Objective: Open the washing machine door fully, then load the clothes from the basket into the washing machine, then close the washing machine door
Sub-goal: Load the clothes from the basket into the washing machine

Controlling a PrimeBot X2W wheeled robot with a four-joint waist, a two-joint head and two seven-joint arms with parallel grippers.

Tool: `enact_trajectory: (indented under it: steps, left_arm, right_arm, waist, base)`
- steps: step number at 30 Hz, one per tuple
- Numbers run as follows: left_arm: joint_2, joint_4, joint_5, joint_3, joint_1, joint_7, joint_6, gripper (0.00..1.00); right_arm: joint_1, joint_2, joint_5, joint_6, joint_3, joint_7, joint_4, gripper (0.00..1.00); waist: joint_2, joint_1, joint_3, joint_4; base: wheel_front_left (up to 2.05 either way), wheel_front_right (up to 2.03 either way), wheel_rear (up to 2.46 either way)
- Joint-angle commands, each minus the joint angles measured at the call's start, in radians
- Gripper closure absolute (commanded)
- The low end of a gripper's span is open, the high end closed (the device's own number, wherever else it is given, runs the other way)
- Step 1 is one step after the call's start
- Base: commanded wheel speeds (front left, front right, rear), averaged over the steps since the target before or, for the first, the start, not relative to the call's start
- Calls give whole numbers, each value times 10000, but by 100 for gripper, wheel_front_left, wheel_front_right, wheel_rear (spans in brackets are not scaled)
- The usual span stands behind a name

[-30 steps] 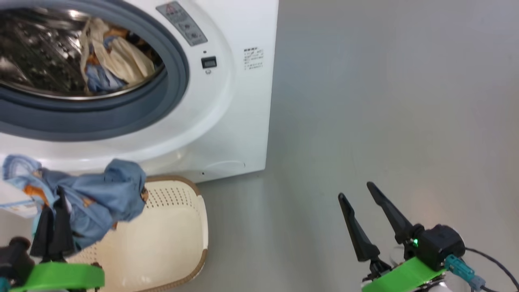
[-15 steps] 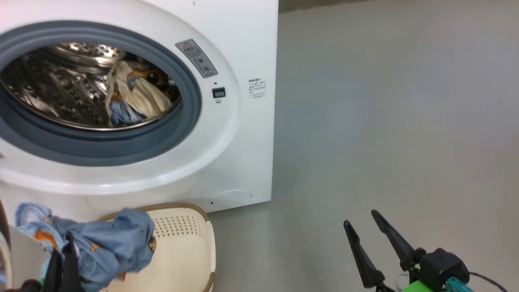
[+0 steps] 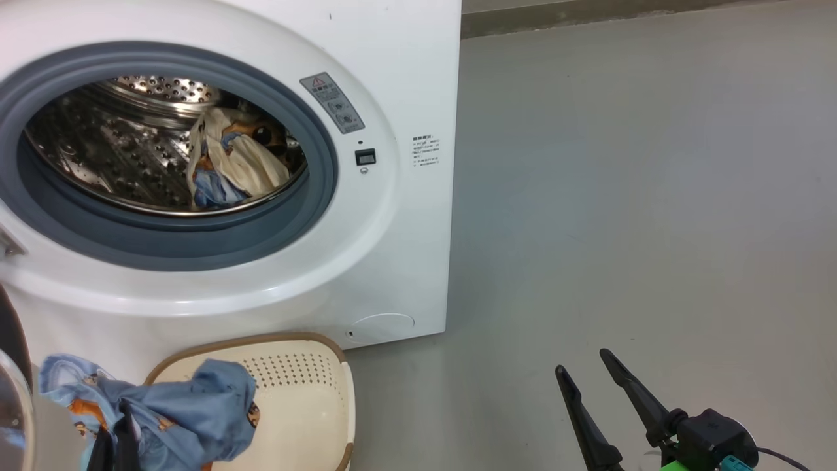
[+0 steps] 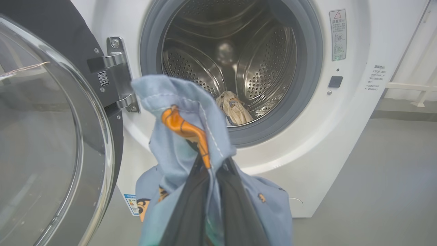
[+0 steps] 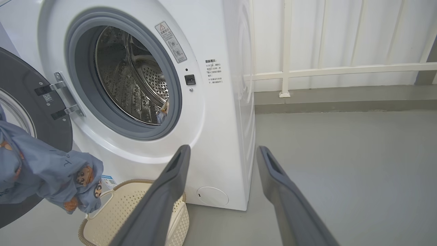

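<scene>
The washing machine (image 3: 405, 78) stands with its drum open, and the washing machine door (image 4: 44, 136) is swung out to the left on its metal hinge. One of the clothes, a cream garment (image 3: 242, 170), lies inside the steel drum. My left gripper (image 4: 211, 164) is shut on a light blue garment with orange prints (image 4: 177, 136). It holds the garment in front of the opening, above the left end of the basket (image 3: 307, 399). My right gripper (image 3: 582, 362) is open and holds nothing, over bare floor to the right of the machine.
The black door (image 5: 20, 89) juts out at the left, close to the held garment. Grey floor (image 3: 621, 229) stretches to the right of the machine. A white railing (image 5: 341, 70) runs along the wall behind.
The head camera has tilted up, so the whole picture has slid down and more of the machine front shows. The blue garment stays in my left gripper; the right gripper stays open.
</scene>
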Motion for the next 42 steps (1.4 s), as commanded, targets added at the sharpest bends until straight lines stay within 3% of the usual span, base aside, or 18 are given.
enact_trajectory:
  steps: [1,23,42]
  left_arm:
    - [113,-311,-55,285,-183,-64,104,100]
    - [24,-126,-77,-234,-858,-65,-18,100]
    - [137,358,22,-128,-2989,-65,-350,100]
  right_arm:
    - [-83,-45,81,94,180,-48,-293,0]
    - [-1244,-294,-119,94,-22,-48,-343,0]
    - [-2260,-172,-274,94,-198,-48,-482,0]
  waist:
    - [0,0,14,12]
    - [0,0,1082,347]
    - [0,0,3256,365]
  base:
    - [0,0,0]
    - [0,0,0]
    - [0,0,0]
